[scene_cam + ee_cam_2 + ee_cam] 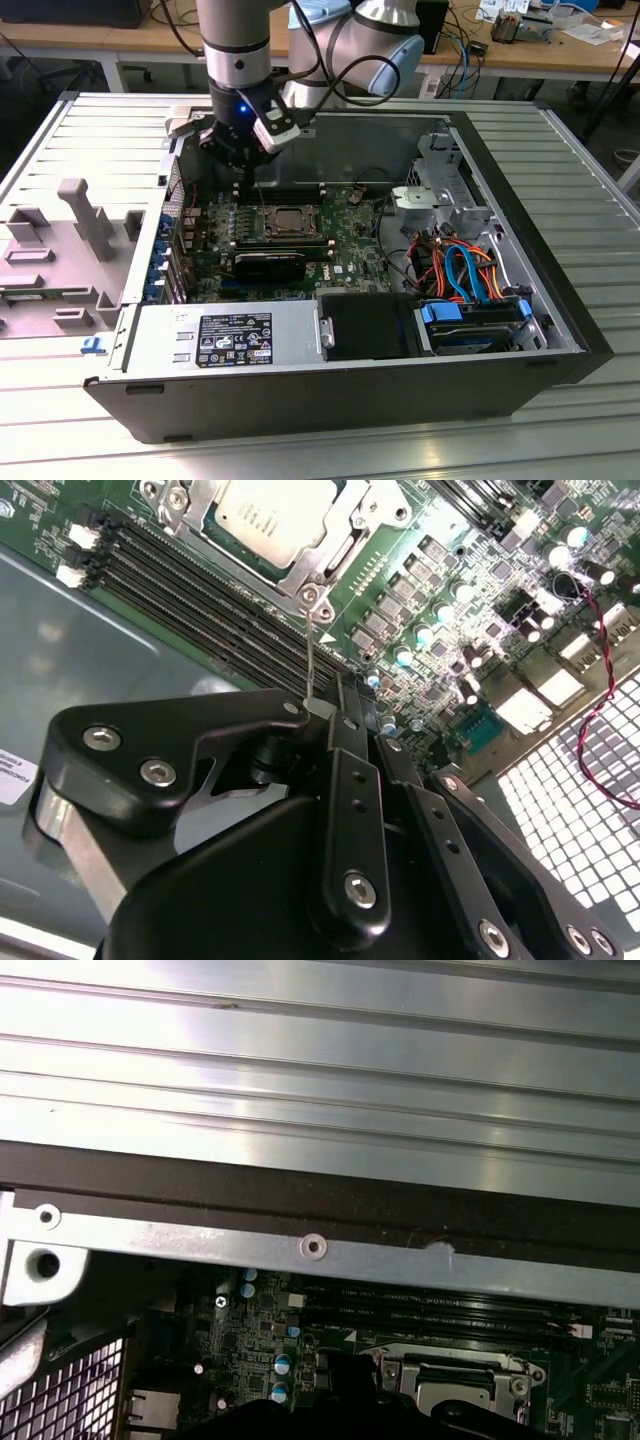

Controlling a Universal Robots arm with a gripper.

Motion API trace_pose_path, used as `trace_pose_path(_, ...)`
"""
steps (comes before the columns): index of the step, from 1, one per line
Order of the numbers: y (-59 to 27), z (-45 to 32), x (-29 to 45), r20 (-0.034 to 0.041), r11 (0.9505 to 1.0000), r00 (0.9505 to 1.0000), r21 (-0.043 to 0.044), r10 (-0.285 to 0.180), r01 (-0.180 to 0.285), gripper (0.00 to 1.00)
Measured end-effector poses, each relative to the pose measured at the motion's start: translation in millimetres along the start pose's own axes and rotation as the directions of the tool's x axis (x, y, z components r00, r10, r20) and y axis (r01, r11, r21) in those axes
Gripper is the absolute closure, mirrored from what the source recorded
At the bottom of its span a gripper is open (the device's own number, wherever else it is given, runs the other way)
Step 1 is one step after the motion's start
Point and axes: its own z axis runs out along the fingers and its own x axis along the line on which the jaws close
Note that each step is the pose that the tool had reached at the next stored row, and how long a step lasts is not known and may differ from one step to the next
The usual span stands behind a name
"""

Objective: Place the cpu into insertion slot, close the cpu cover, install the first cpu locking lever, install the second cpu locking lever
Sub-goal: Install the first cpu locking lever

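An open computer case (330, 405) lies on its side on a ribbed metal counter (590, 210), with the green motherboard (345, 262) facing up inside it. The cpu (262, 515) sits in the insertion slot (268, 230) near the middle of the board, its dull silver top carrying faint print too small to make out. The cpu cover (335, 552) lies flat around it as a silver-grey frame. In the exterior view the arm reaches down from above the case's far wall, and the gripper (246, 158) hangs just over the board, beside the slot on the exterior view's left and a little beyond it. In the second wrist view the gripper's (322, 708) black fingers (345, 742) are drawn narrow, nearly together, and the thin wire of a cpu locking lever (312, 655) rises from the corner of the cover straight into their tips, apparently pinched there. Long black memory slots (200, 595) run alongside the socket. A dark label (236, 340) with white print and symbols sits on the grey power supply (225, 338) at the case's near edge. A white sticker (12, 776) shows at the edge of the second wrist view. Neither is legible. Blue and orange cables (462, 270) bunch at the exterior view's right.
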Motion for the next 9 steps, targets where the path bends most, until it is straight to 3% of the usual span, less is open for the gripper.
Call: trace_pose_path(9, -1.1, 0.0, -10.1, 0.0000, 1.0000, 1.0000, 0.0000, 0.000, 0.000, 0.89)
